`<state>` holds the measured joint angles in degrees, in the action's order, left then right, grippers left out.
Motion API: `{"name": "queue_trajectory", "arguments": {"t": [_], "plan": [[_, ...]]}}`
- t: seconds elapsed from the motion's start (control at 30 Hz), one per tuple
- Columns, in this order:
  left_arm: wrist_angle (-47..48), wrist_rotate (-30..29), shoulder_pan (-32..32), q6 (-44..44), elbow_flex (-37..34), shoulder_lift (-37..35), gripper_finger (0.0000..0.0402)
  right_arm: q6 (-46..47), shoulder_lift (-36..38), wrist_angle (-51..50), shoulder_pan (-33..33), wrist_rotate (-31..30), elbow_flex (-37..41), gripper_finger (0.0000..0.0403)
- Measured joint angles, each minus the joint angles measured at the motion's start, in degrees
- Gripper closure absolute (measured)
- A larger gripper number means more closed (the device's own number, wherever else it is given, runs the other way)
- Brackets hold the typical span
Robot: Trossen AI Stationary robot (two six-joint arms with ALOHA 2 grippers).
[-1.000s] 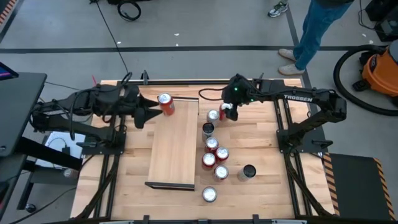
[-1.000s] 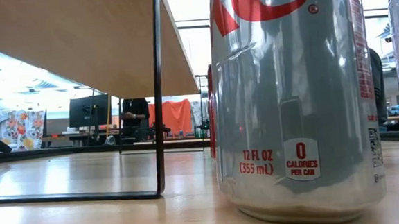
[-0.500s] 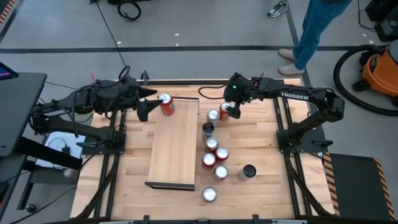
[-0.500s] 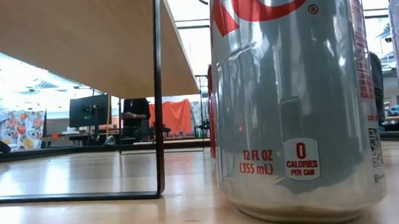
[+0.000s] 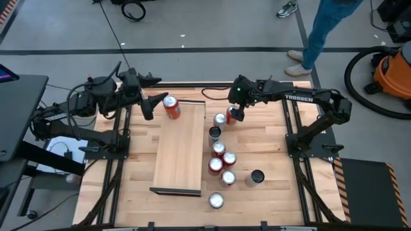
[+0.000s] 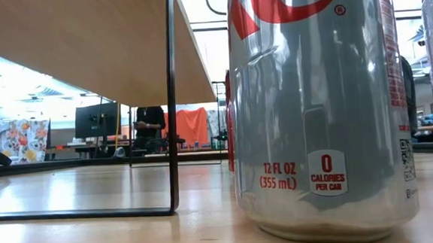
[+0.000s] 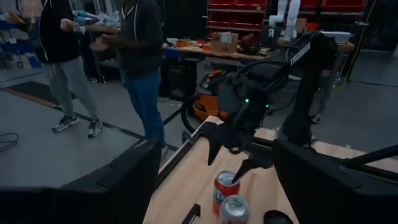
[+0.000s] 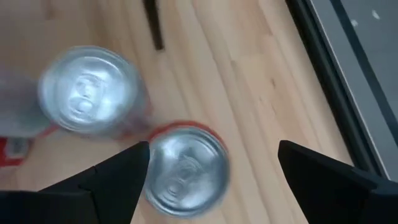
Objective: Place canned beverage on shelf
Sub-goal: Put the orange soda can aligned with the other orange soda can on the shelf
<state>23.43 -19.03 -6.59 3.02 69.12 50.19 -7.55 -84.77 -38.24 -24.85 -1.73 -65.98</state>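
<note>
Red can (image 5: pixel 171 107) upright on shelf (image 5: pixel 181 154)

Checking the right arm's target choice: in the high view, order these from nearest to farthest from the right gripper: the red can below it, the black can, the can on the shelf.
From the right gripper:
1. Red can, directly under the open fingers.
2. Black can, toward the table's near edge.
3. Can on the shelf, at the shelf's far end, leftward.
</note>
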Motion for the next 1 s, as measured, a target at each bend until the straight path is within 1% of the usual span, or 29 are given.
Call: {"name": "queue_trajectory", "arguments": {"t": [0.13,0.33,0.43,0.57,0.67,0.77,0.9,1.0], "plan": [[0.0,0.2,0.0,0.3,0.0,0.0,0.0084,-1.1,0.0,0.6,-0.5,4.7,0.0,0.0037],[0.0,1.7,0.0,1.7,0.0,0.0,0.0084,-10.5,-1.0,0.6,-0.4,5.3,0.0,0.0037],[-0.7,1.7,0.0,2.6,0.0,0.0,0.0084,-13.0,-1.9,-0.2,-0.5,5.5,0.0,0.0037],[-3.7,1.8,0.0,5.6,0.0,0.0,0.0084,-13.6,-3.3,-2.5,-0.3,7.6,0.0,0.0037],[-7.2,1.8,0.0,9.2,0.0,0.0,0.0084,-13.7,-4.3,-3.7,-0.1,6.0,0.0,0.0042],[-10.3,1.2,0.0,10.8,0.0,0.0,0.0084,-13.3,-5.2,-4.2,0.0,4.8,0.0,0.0056],[-13.1,0.7,0.0,10.8,0.0,0.0,0.0084,-9.5,-5.3,-4.6,0.1,4.3,0.0,0.0085],[-13.5,0.7,0.0,8.9,0.0,0.1,0.0084,-4.4,-5.2,-5.3,0.5,3.8,-0.1,0.0094]]}}
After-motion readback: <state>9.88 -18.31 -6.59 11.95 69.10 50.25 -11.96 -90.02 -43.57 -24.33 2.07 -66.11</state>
